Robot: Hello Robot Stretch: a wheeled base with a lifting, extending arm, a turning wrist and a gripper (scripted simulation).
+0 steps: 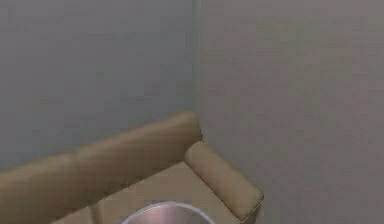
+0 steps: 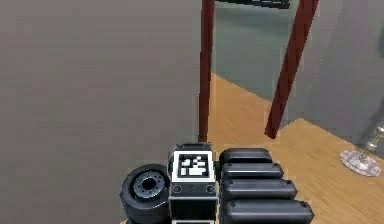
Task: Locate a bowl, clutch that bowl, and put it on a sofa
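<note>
A round grey shape shows at the bottom edge of the forward view, against the seat of a tan sofa (image 1: 110, 162). I cannot tell what it is, or if it sits on the seat or hangs above it. The sofa's armrest (image 1: 222, 178) is just beside it.

In the arm side view the gripper (image 2: 148, 192) is a dark round lump next to a white square (image 2: 193, 166) with black marks. Its far end is hard to make out, so I cannot tell if it holds anything. 2 red-brown posts (image 2: 207, 70) stand near.

What could go wrong, I think: if the bowl is let go too near the seat's front edge, it may tip and roll to the floor. If it lands on the rounded armrest, it may slide off. A swing of the arm could hit a post
</note>
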